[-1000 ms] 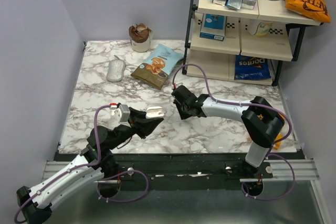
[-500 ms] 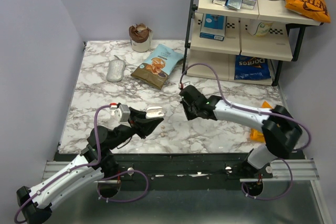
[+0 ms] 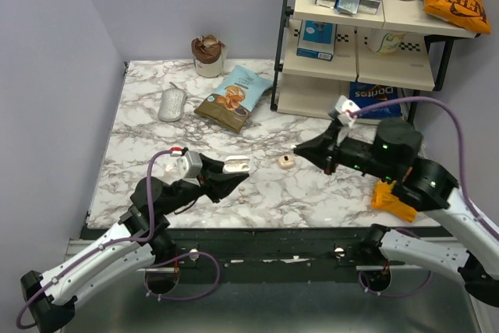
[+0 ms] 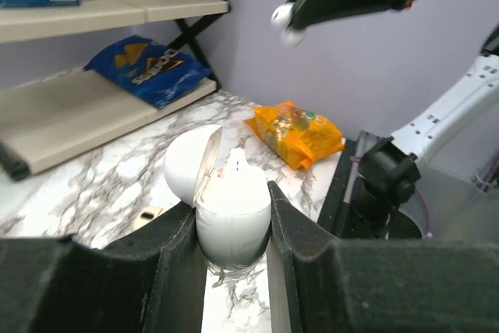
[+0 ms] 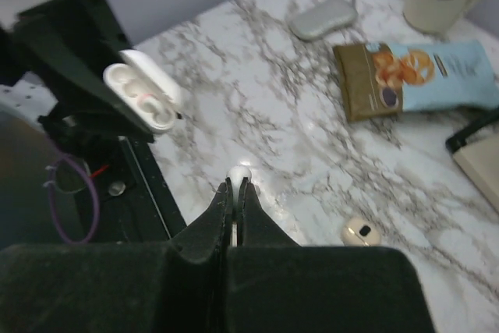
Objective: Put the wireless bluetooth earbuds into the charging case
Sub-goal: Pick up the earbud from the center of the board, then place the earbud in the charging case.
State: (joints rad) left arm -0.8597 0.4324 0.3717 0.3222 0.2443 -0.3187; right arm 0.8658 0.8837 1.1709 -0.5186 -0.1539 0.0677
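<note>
While the right gripper [image 5: 236, 186] pinches one earbud [image 5: 238, 172] in its narrow tips above the marble table [image 3: 156, 146], the left gripper [image 4: 231, 210] clamps the charging case [image 4: 232, 224], lid open, near the front edge; a small beige holder lies on the marble between them; a shelf rack [image 3: 359, 64] stands back right against the lilac wall [image 3: 47, 76].

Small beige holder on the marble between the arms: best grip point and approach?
Pinch the small beige holder across its rounded body, straight down from above: it lies low and alone on the table, so a side approach would likely just push it. The right hand is nearest but shut on an earbud; seat that first.
</note>
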